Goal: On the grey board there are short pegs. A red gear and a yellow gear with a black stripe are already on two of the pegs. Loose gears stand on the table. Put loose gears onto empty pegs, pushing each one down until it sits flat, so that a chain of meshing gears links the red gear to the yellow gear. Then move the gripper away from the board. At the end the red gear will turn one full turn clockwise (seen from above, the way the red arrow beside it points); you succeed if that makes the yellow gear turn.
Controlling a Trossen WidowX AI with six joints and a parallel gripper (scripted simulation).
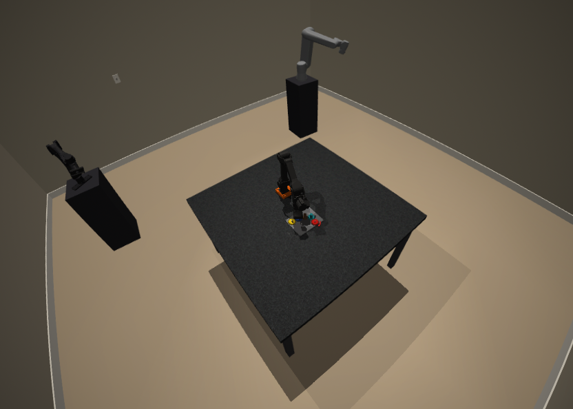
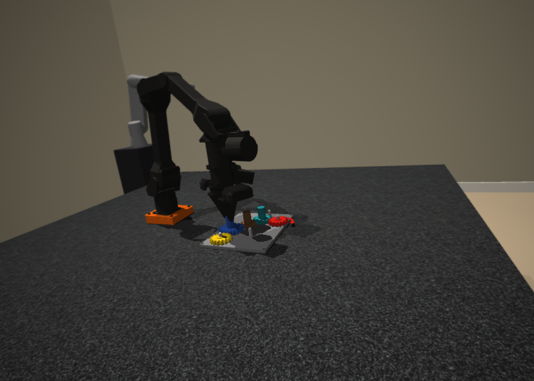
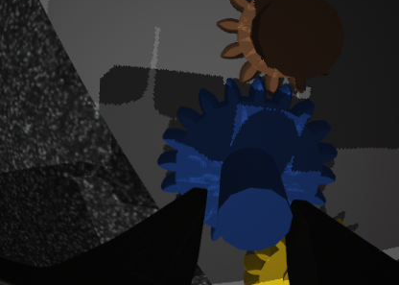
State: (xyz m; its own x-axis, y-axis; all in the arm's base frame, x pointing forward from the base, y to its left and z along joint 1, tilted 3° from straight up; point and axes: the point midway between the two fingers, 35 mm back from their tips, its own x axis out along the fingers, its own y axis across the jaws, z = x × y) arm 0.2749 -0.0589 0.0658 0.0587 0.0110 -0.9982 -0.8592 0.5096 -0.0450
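A blue gear [image 2: 230, 228] [image 3: 307, 184] with a tall knob lies on the grey board [image 1: 301, 232] [image 2: 241, 249], between a brown gear [image 2: 247, 222] [image 3: 299, 34] and the yellow gear [image 1: 290, 221] [image 2: 221, 239] [image 3: 269, 269]. My gripper [image 2: 230, 219] [image 3: 247, 208] is slightly open around the blue knob, with a gap at its left in the wrist view. The blue teeth reach the brown teeth. A teal gear [image 1: 311, 215] [image 2: 261, 215] stands between the brown gear and the red gear [image 1: 313, 222] [image 2: 278, 222]. The blue gear's peg and exact seating are hidden.
A bare peg [image 2: 250, 232] stands on the near side of the board, and another peg [image 2: 269, 212] stands behind the red gear. The red arrow [image 2: 292, 221] is beside the red gear. The arm's orange base [image 1: 283, 192] [image 2: 169, 215] is behind the board.
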